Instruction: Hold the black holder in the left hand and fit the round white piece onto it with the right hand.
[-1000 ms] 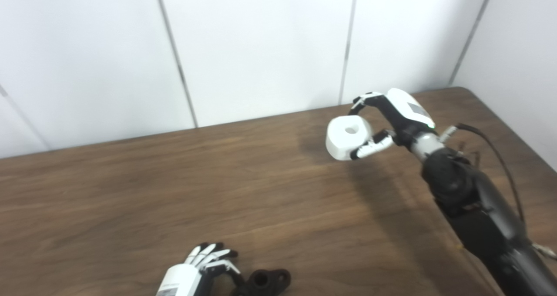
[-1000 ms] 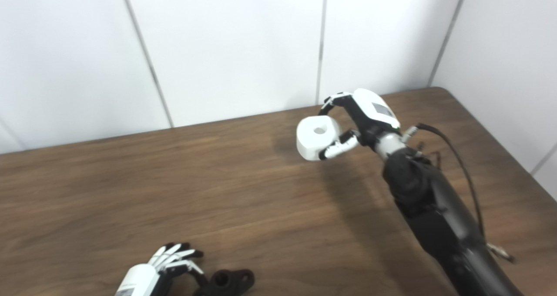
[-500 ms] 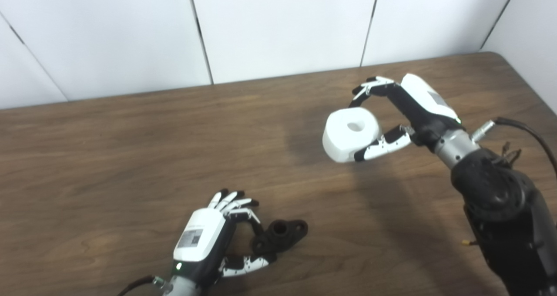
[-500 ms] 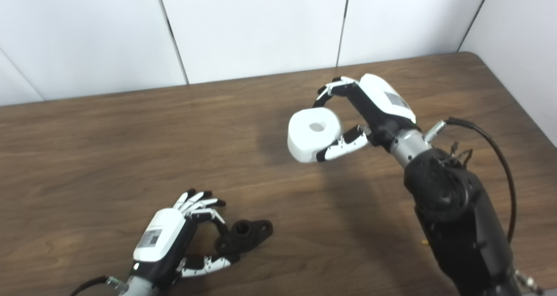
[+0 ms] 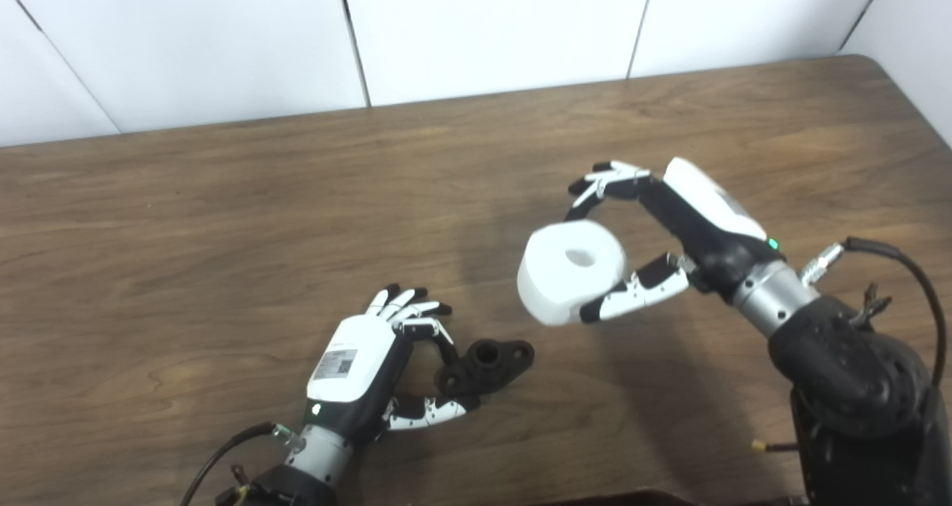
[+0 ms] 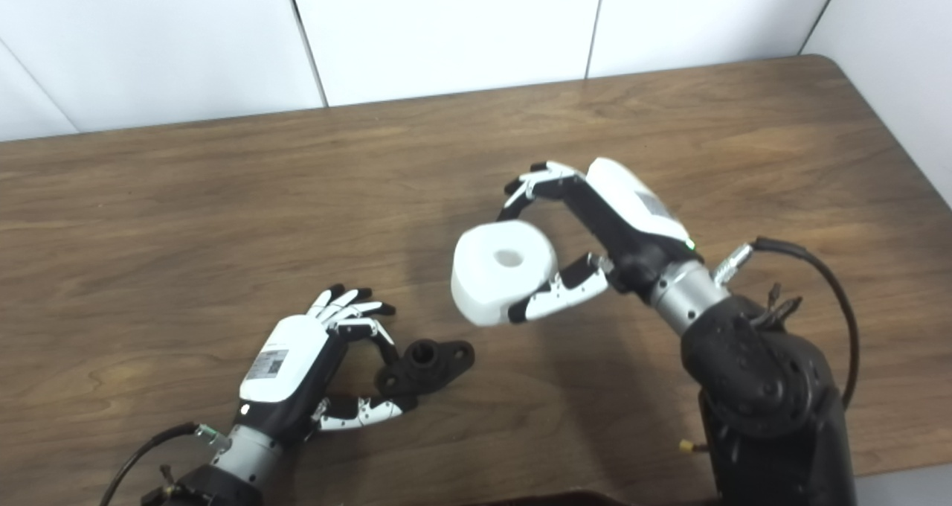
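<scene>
- The left hand (image 5: 364, 368) pinches the small black flanged holder (image 5: 487, 364) low over the brown wooden counter (image 5: 223, 216).
- The right hand (image 5: 669, 231) grips the round white piece (image 5: 569, 271), raised up and to the right of the holder.

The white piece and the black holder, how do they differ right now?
The white piece is a thick round ring, larger than the black holder, which is a small flanged part. The right hand carries the white piece above the table; the black holder sits low by the table, pinched in the left hand. Both have a centre hole.
</scene>
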Controlling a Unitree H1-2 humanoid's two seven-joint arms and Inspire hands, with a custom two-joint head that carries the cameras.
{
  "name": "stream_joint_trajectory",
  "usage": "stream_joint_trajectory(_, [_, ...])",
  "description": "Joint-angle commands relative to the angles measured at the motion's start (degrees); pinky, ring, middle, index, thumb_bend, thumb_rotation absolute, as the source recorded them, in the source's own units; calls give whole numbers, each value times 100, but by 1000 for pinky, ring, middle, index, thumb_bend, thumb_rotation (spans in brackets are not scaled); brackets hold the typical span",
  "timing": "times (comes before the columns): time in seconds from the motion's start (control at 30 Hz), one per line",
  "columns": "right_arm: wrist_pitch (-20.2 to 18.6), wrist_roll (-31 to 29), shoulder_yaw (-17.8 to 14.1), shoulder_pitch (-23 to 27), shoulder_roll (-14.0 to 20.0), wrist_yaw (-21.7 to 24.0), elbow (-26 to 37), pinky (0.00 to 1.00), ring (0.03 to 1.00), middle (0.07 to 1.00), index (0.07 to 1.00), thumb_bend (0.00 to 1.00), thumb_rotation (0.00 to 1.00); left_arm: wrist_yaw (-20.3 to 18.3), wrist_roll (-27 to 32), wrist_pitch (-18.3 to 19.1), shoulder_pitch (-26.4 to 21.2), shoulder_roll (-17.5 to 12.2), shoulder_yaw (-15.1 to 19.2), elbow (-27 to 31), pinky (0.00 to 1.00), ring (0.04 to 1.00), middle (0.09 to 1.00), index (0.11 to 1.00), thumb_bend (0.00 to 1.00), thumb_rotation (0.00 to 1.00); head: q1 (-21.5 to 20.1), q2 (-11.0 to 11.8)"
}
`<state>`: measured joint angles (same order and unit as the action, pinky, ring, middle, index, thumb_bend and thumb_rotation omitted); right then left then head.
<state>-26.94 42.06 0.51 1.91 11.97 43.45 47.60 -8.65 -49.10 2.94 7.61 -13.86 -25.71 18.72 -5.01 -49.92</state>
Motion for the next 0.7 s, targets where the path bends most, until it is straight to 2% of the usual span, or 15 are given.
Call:
stream_joint_trajectory(0.0, [4,47,13,109,-80,32,231,845,924,811,481,524,134,-336,-185,181,20,16,-98,-149,1000,923,806,487,520,48,5,-6])
stream_joint_trajectory(0.67, [70,104,774,-38,-278,-88,237,810,921,797,482,524,133,-363,-293,203,-22,118,-151,-195,1000,915,801,487,520,48,91,78])
